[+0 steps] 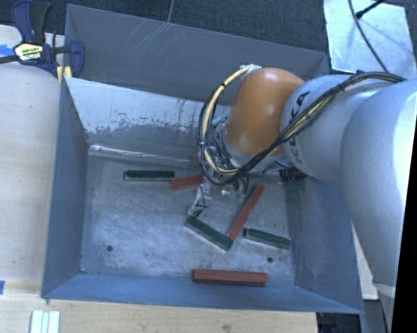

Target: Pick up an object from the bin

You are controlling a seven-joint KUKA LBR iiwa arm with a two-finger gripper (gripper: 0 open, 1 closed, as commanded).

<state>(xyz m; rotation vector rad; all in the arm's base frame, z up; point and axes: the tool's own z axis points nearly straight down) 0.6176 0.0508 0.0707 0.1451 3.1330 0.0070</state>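
Wrist-down, the arm (348,134) leaned in from 3 o'clock, its orange cover (258,115) tipped over the bin (64,205). We judged the pick not yet made: all 6 bars lay on the floor. Leftmost, at 10 o'clock, lay a dark green bar (148,175), then a short red-brown piece (185,183). The gripper (203,199) hung near the centre; whether it was spread or pressed together we could not tell. At its 5 o'clock lay a slanted green bar (209,234), the likeliest target. Further right came a tilted red-brown bar (246,212), a flat green bar (266,238) at 3 o'clock, and a long red-brown bar (229,278) at 5 o'clock.
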